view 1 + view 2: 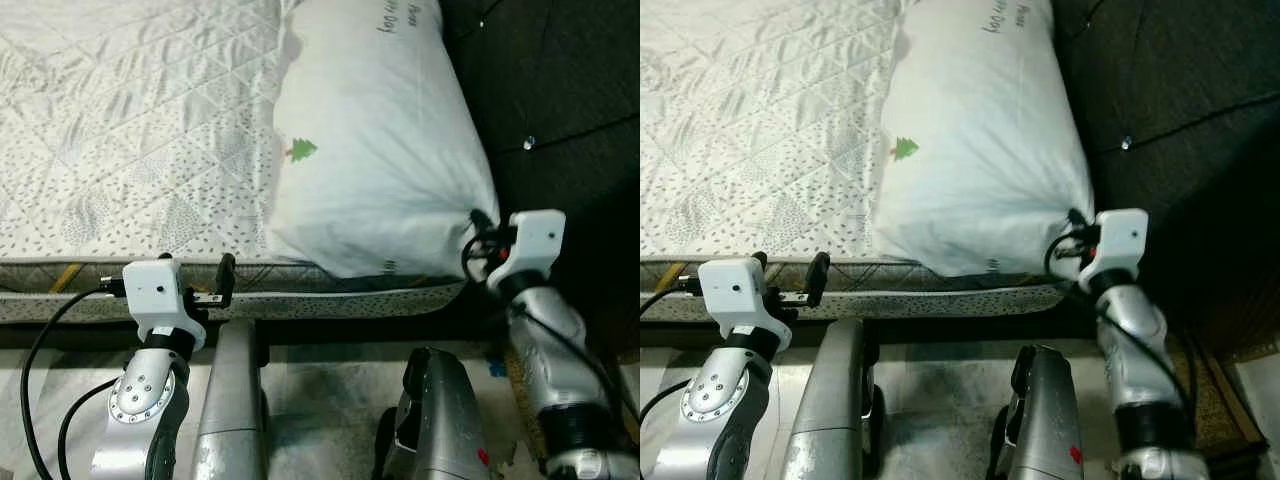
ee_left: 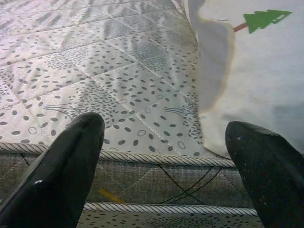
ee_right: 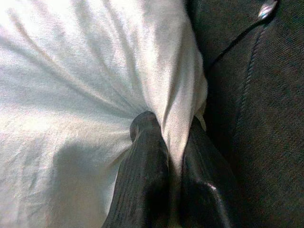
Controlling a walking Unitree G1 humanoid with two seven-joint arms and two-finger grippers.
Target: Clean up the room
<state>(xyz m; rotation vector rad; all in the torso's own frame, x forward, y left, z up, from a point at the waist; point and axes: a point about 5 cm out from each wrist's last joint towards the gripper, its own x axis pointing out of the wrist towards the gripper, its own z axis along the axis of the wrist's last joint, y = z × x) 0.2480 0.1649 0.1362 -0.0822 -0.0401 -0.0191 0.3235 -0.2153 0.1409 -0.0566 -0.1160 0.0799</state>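
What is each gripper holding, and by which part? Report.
Right gripper pinches the white pillow by its near corner. Left gripper is open, holding nothing.

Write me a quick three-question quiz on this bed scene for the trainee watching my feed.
1. True or false: the right gripper is shut on a corner of the white pillow.
2. Multiple choice: the left gripper is (A) clamped on the mattress edge, (B) open, pointing at the quilted mattress, holding nothing, (C) shut on the pillow.
3. Fill in: the small picture printed on the pillow is a green ____.

Key
1. True: pillow fabric is pinched between its two black fingers.
2. B: its fingers stand wide apart in the left wrist view.
3. Tree.
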